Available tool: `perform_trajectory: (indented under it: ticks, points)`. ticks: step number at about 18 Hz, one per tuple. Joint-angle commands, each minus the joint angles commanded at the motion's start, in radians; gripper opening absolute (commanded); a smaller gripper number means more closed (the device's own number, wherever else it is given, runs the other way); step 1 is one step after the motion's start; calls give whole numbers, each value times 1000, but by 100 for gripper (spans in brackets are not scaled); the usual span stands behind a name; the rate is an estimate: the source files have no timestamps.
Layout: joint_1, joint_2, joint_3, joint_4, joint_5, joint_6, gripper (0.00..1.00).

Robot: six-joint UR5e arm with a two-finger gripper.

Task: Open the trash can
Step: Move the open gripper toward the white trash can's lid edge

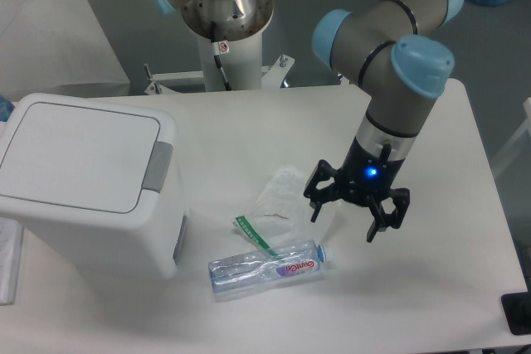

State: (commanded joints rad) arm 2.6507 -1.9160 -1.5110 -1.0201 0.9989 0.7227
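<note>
The trash can (pixel 79 184) is a large white boxy bin at the left of the table. Its flat lid (pixel 75 159) lies shut, and a grey push-button strip (pixel 158 166) runs along its right rim. My gripper (pixel 342 224) hangs open over the table's middle right, well to the right of the can. Nothing is between its black fingers (pixel 316 209). A blue light glows on its wrist.
A clear plastic bottle (pixel 267 269) with a blue cap lies on its side just left of and below the gripper. A crumpled clear plastic wrapper (pixel 278 201) with a green strip lies beside it. The arm's base column (pixel 224 26) stands behind the table.
</note>
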Motion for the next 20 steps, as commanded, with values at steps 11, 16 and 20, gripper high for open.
perform_trajectory:
  ticks: [11,16,20]
  points:
    - [-12,78,6,0,-108,-166,100]
    - [-44,129,2,0,-120,-238,100]
    - [-97,163,-18,-2,-117,-298,100]
